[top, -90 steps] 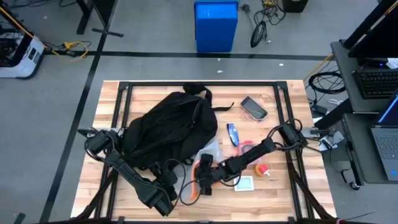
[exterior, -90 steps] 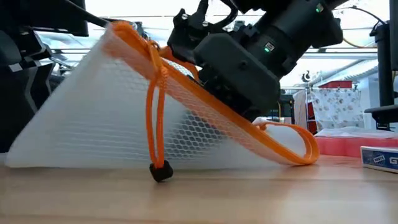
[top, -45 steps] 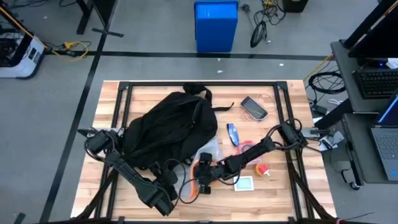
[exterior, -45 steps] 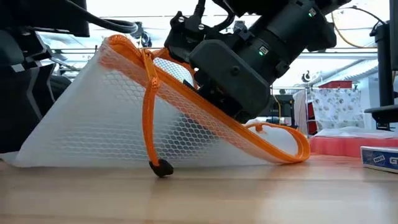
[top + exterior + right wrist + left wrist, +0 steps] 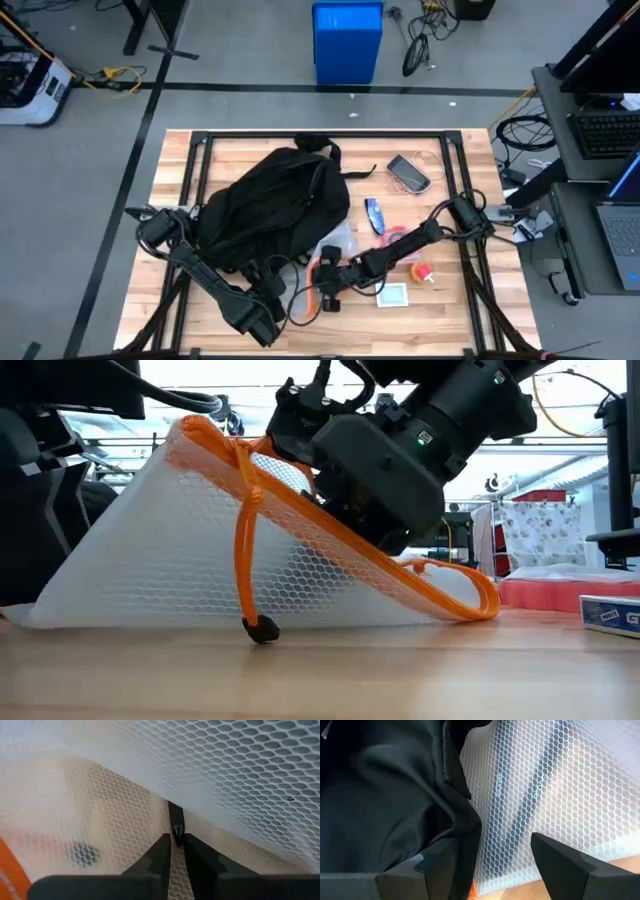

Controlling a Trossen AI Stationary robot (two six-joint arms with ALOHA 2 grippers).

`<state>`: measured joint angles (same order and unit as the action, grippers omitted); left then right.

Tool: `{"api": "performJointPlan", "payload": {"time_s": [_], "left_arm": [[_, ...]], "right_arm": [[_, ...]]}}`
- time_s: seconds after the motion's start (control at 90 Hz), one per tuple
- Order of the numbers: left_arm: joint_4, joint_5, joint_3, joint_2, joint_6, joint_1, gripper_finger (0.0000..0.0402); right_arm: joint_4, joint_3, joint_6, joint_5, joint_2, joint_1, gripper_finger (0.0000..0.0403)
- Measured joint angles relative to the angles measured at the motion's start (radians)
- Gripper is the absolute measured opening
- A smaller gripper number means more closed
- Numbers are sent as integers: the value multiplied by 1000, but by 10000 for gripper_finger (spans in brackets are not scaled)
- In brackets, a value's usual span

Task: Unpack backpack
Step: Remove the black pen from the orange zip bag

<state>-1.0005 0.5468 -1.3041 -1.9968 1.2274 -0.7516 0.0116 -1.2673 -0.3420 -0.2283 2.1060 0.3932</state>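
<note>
Since a second ago the right gripper (image 5: 330, 485) has held the white mesh pouch (image 5: 180, 550) with its orange trim almost still, with its fingers (image 5: 162, 857) closed on the mesh, while the backpack (image 5: 265, 210) lies unmoved on the table (image 5: 440, 310) just beside it. The left gripper (image 5: 480, 870) waits at the backpack's lower edge with its fingers apart, black fabric between them. The mesh is thin and the pinch is narrow, so it could slip out, or the dangling orange cord (image 5: 245, 550) could catch on the backpack if the arm pulls quickly.
</note>
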Motion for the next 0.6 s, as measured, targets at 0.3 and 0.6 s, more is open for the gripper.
{"api": "performJointPlan", "payload": {"time_s": [0.3, 0.6], "left_arm": [[-3, 0, 0, 0, -3, -1, 240], [-2, 2, 0, 0, -3, 0, 240]], "right_arm": [[124, 1, -43, 21, -83, 28, 23], [74, 0, 16, 19, -79, 36, 68]]}}
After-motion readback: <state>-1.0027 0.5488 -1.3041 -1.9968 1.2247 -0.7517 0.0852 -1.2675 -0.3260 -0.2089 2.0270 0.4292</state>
